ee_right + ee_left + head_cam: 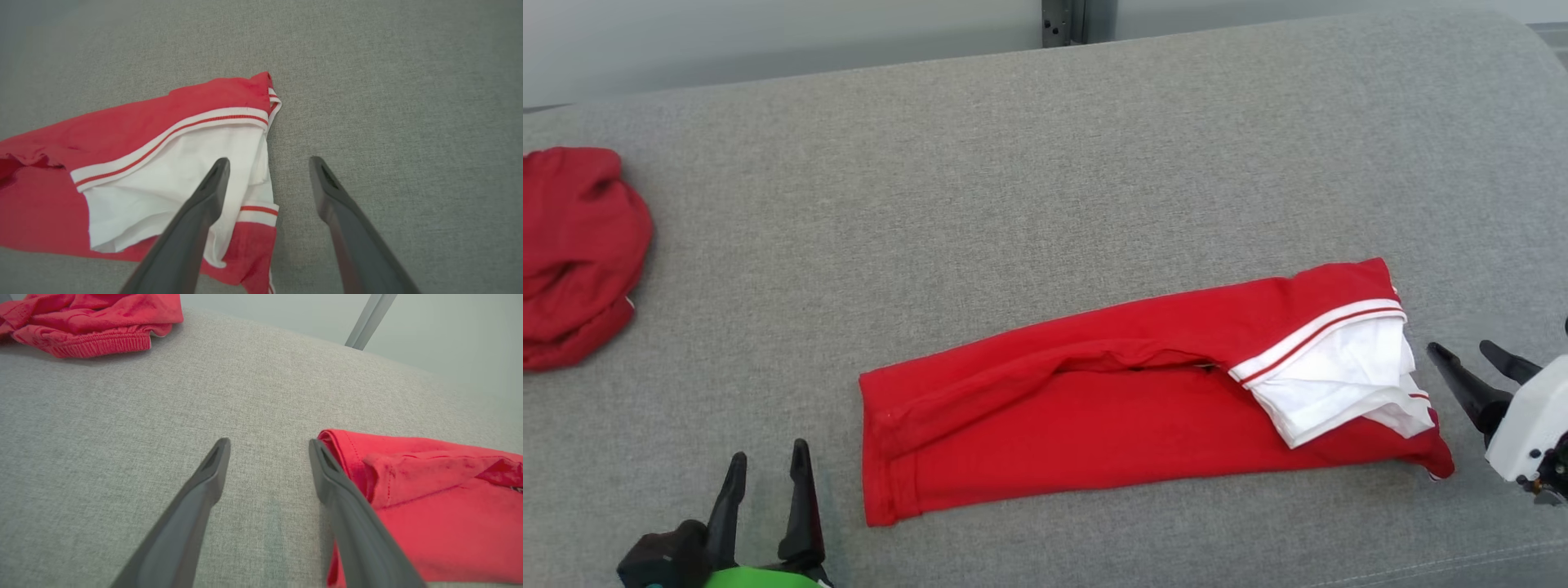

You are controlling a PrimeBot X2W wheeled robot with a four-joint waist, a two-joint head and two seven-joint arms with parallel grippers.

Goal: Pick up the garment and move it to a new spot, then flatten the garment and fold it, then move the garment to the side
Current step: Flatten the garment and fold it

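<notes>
Two end effectors stood at the short ends of the garment (1094,416), one at each end, both with fingers spread apart and holding nothing. The left end effector (768,453) sat just beside the hemmed end. In its wrist view one finger lay close against the red edge, though I could not tell whether it touched. The right end effector (1460,347) hovered just off the opposite end, near the white part (1339,376) with its red stripe.

The garment lay on the grey surface (1094,163), toward the robot's right of the middle. It was folded lengthwise into a long narrow strip, with a ridge along it where the upper layer overlapped the lower. The white part was loose and rumpled at its end rather than tucked flat.

Having one arm at each end looked suited to a two-handed move, so that the strip would be carried or doubled without sagging in the middle. Judging by its length, a crosswise fold probably remained before it went aside. A red bundle (572,245) sat well apart at the far left, leaving the working spot free.
</notes>
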